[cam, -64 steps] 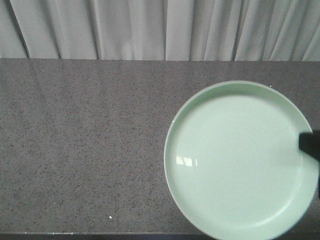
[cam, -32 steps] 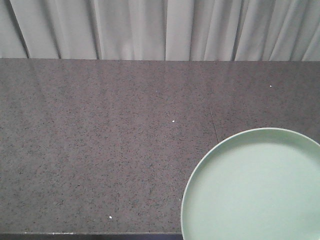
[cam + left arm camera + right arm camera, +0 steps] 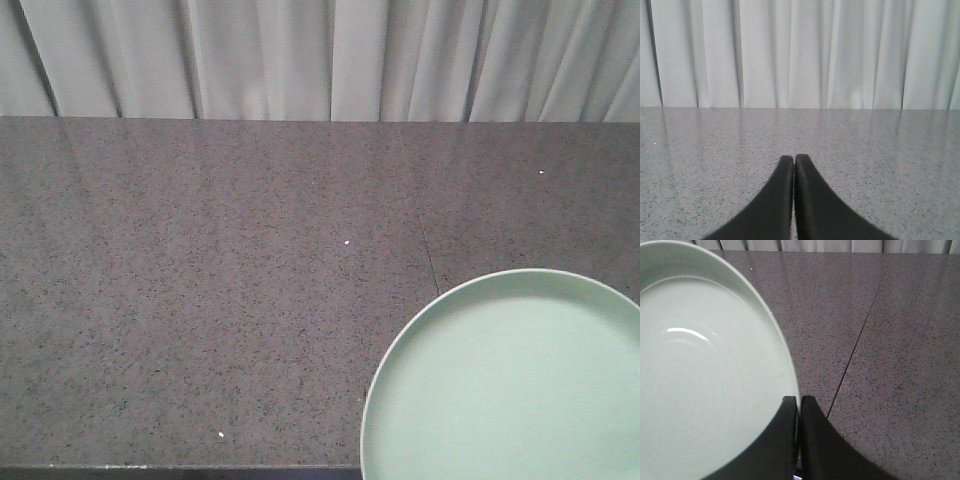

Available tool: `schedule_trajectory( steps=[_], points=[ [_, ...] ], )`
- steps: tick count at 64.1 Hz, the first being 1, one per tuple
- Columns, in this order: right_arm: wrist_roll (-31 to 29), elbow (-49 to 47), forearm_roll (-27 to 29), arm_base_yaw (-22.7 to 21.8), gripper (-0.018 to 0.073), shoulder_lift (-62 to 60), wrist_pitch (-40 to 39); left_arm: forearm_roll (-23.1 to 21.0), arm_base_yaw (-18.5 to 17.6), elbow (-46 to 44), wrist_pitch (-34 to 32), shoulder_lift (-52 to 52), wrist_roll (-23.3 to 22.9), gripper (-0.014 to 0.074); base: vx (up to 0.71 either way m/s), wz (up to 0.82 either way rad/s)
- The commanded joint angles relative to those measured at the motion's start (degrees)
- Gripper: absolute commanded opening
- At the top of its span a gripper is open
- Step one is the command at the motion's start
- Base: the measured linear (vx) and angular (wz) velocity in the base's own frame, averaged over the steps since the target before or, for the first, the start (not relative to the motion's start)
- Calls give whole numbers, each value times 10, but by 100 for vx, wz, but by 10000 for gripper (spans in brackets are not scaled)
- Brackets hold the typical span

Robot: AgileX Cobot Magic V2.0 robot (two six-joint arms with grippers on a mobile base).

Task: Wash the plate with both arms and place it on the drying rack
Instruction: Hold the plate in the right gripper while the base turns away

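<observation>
The pale mint-green plate (image 3: 510, 385) fills the lower right of the front view, cut off by the frame's edges, above the grey speckled counter. In the right wrist view the plate (image 3: 705, 375) covers the left half, and my right gripper (image 3: 799, 399) is shut on its rim, one finger over the plate's face and one behind the edge. My left gripper (image 3: 793, 157) is shut with nothing between its fingers, low over bare counter facing the curtain. Neither gripper shows in the front view. The drying rack is out of view.
A grey speckled stone counter (image 3: 200, 300) runs across every view, with a thin seam (image 3: 860, 335) in it right of the plate. A pale pleated curtain (image 3: 320, 55) hangs behind the counter's far edge. The counter's front edge (image 3: 180, 467) lies along the bottom.
The plate has dropped from the middle right toward the lower right corner of the front view, and the dark gripper tip at its right rim has left the frame.
</observation>
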Motion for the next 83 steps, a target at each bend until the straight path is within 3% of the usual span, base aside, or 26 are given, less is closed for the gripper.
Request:
schedule_trajectory(
  steps=[1, 83],
  points=[
    [0, -15, 9, -2, -2, 6, -39, -2, 1, 12, -43, -9, -5, -6, 0, 0],
    [0, -15, 9, -2, -2, 6, -39, -2, 1, 12, -43, -9, -5, -6, -2, 5]
  ],
)
